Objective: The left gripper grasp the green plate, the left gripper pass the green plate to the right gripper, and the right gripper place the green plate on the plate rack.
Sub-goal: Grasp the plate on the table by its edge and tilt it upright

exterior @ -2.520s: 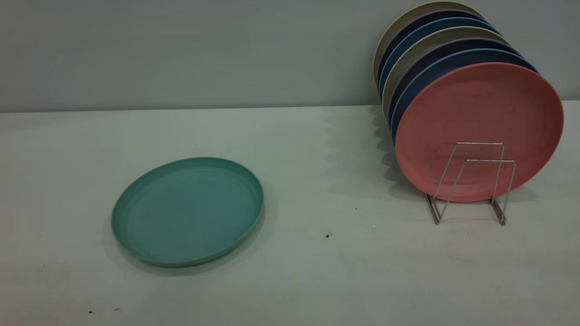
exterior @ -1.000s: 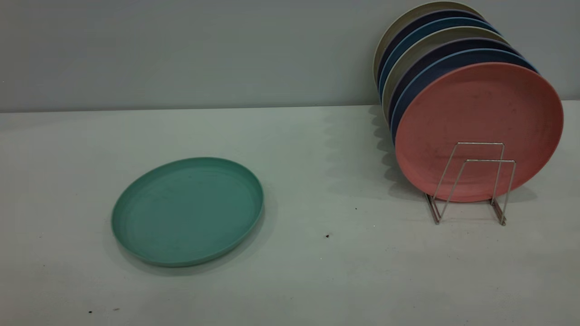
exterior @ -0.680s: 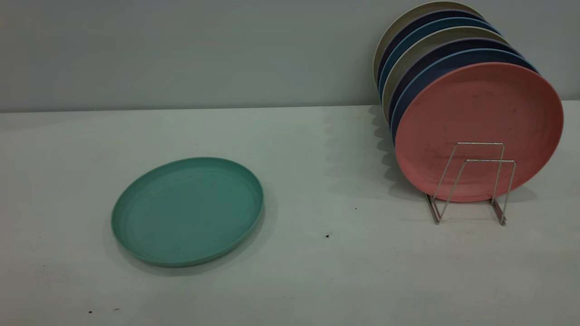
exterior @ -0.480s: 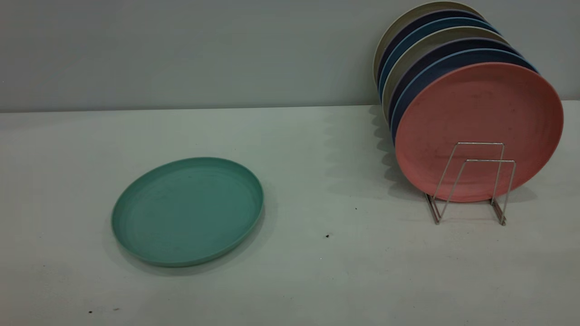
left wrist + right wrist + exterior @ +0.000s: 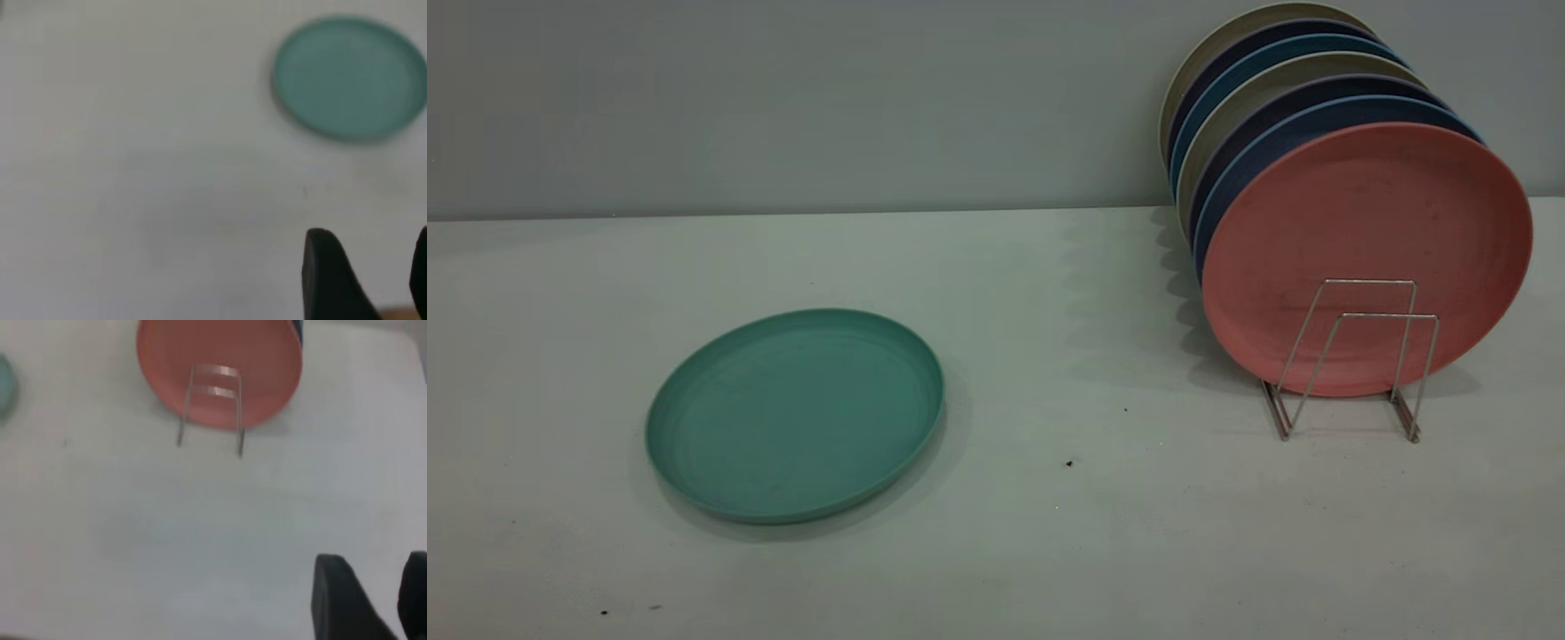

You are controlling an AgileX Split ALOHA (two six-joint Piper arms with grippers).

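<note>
The green plate (image 5: 795, 412) lies flat on the white table at the left; it also shows in the left wrist view (image 5: 351, 77), well away from my left gripper (image 5: 368, 257). That gripper is open and empty above bare table. The plate rack (image 5: 1352, 360) stands at the right, its two front wire loops bare; it also shows in the right wrist view (image 5: 211, 410). My right gripper (image 5: 371, 579) is open and empty, off from the rack over bare table. Neither gripper shows in the exterior view.
A salmon-pink plate (image 5: 1368, 227) stands upright in the rack, with several blue and beige plates (image 5: 1280, 98) stacked behind it. A grey wall (image 5: 783, 98) runs behind the table. A small dark speck (image 5: 1069, 463) lies between plate and rack.
</note>
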